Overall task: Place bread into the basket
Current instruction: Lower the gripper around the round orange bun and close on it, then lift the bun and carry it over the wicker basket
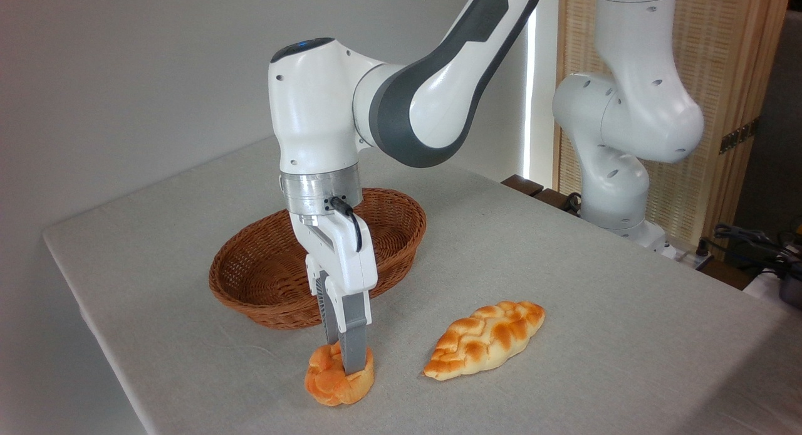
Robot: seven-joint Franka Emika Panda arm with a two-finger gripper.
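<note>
Camera view, left to right. Table [188, 247] is wearing a grey cloth, with its left corner sitting against a plain wall. Basket [263, 297] is sitting left of centre on the cloth, oval, woven, reddish-brown, with nothing showing inside; its middle part is hiding behind the hand. Just in front of the basket, near the table's front edge, the bun [329, 382] is lying on the cloth, apart from the basket rim.

Gripper [343, 360] is pointing nearly straight down onto the bun. Grey fingers [354, 335] are standing nearly vertical, tips pressing into the bun's top and sides, so the bun is looking slightly pinched. Jaws are sitting narrow, closed in on the bun; the bun's underside is appearing to be touching the cloth, hard to tell for sure. A black cable is looping down the white hand body under the metal wrist ring.

Arm [432, 103] is reaching in from the upper right, forearm slanting down-left, then bending at the wrist block so the hand is hanging nearly vertical over the bun, in front of the basket.

Right of the bun, loaf [485, 340] is lying diagonally, golden-brown, braided, well clear of the gripper.

Far right, arm base [620, 190] is standing at the table's back edge, in front of a slatted screen [733, 78]; cables are trailing at the right edge.
</note>
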